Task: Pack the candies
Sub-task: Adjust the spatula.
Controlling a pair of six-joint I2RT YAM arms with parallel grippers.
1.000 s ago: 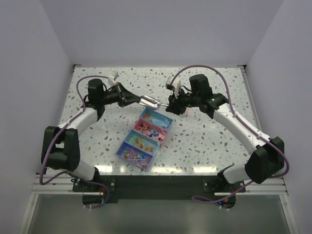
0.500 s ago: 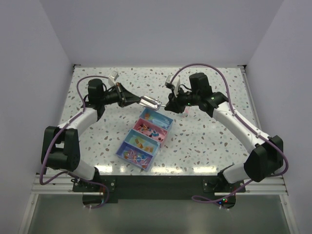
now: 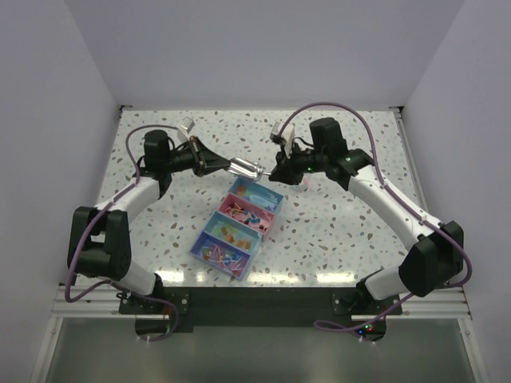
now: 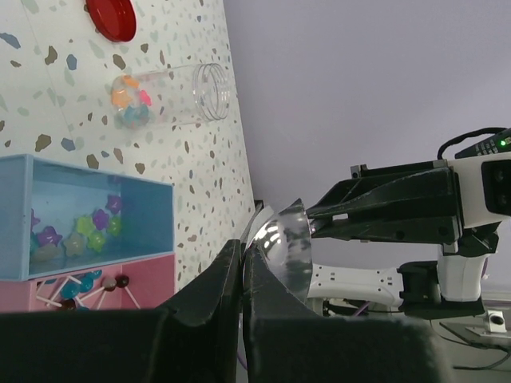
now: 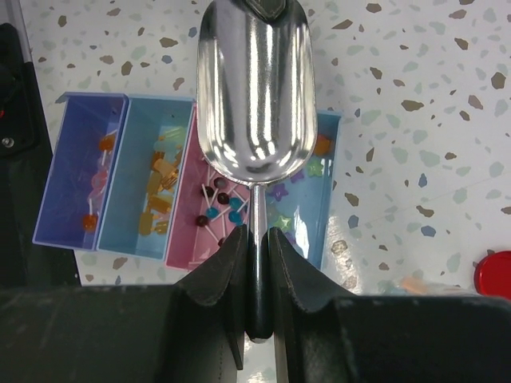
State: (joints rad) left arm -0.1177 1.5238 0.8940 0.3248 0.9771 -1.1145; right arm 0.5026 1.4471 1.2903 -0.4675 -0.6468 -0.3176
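Note:
A shiny metal scoop (image 3: 246, 168) hangs level above the far end of the four-compartment tray (image 3: 214, 266). My left gripper (image 3: 226, 165) is shut on the rim of the scoop's bowl (image 4: 287, 247). My right gripper (image 5: 257, 239) is shut on the scoop's thin handle, and the empty bowl (image 5: 254, 88) points away from it. The candies (image 5: 160, 199) lie in the tray's compartments (image 5: 329, 199) beneath the scoop: lollipops, orange pieces and star shapes. More candies (image 4: 132, 104) sit inside a clear jar (image 4: 172, 96) lying on its side on the table.
A round red lid (image 4: 112, 17) lies flat on the speckled table beyond the jar, and shows again at the edge of the right wrist view as the red lid (image 5: 495, 275). White walls enclose the table on three sides.
My right gripper's jaws have closed in on the scoop's handle. The scoop and the left arm have stayed where they were.

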